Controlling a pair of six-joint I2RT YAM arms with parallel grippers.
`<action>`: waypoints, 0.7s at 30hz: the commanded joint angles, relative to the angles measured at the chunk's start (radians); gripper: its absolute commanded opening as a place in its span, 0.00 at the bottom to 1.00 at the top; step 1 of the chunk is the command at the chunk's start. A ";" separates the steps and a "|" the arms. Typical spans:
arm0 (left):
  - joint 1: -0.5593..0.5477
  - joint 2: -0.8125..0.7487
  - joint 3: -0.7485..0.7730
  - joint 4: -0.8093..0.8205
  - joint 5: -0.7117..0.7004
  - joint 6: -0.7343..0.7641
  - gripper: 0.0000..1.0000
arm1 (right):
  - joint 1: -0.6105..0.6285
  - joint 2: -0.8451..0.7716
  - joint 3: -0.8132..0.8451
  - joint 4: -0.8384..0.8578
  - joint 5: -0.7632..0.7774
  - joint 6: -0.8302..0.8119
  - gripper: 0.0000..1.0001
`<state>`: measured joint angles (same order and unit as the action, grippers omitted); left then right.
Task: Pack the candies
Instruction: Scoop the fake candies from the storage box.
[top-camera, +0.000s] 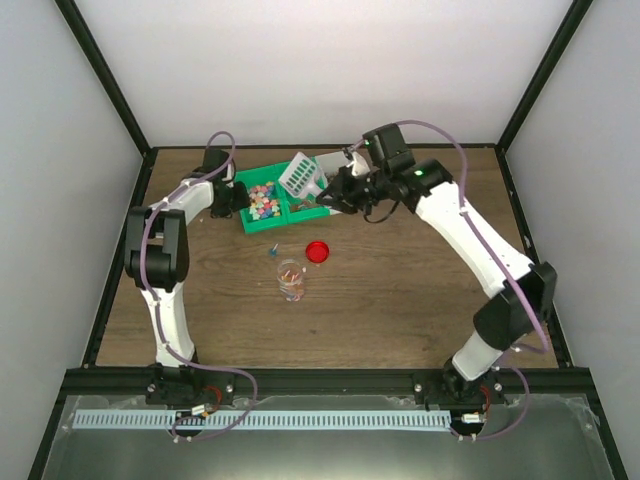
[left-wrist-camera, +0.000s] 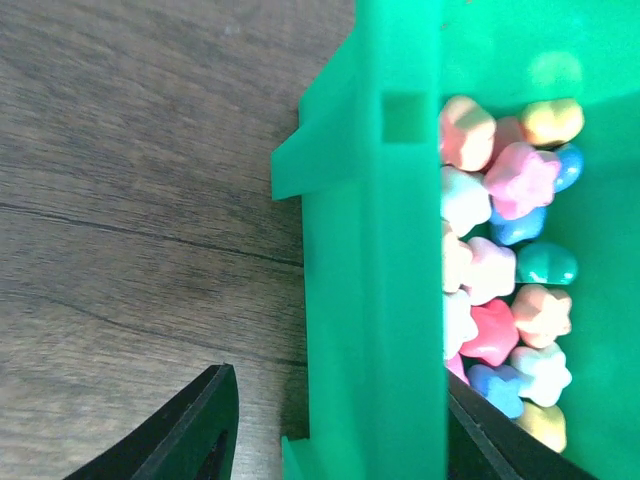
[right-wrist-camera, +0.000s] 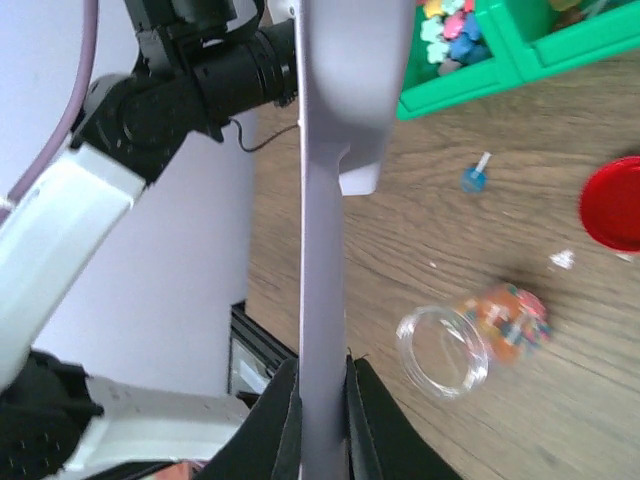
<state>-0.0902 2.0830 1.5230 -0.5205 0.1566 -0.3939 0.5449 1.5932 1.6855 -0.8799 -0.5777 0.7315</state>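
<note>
**Left hand apart astride the tray wall, right hand clamped on the scoop**

The left hand stands partly open. In its wrist view one finger sits outside the green tray, apart from the wall. The other finger is inside, right against the wall, so the wall runs between them unclamped. The right hand is closed tight on the handle of the white scoop. In the overhead view the scoop hangs over the tray, above centre of the frame.

Counted: one tray with two compartments, one scoop, one glass jar, one red lid, and one small blue item lying loose on the desk.

The candies fill the tray's left-hand compartment. Over a dozen show in the left wrist view, in pink, white, blue, yellow and green. A smaller mixed cluster lies inside the jar, which stands upright below the tray. The lid lies just to the jar's upper right.
</note>
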 joint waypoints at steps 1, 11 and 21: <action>0.006 -0.078 0.040 -0.029 -0.051 -0.013 0.48 | 0.005 0.100 -0.001 0.257 -0.093 0.270 0.01; 0.009 -0.054 0.110 -0.076 -0.143 0.022 0.37 | 0.010 0.242 -0.093 0.558 -0.163 0.691 0.01; 0.009 -0.004 0.148 -0.092 -0.169 0.052 0.22 | 0.016 0.329 -0.055 0.642 -0.227 0.815 0.01</action>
<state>-0.0875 2.0441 1.6295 -0.5838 0.0193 -0.3618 0.5533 1.9133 1.5879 -0.3260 -0.7609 1.4731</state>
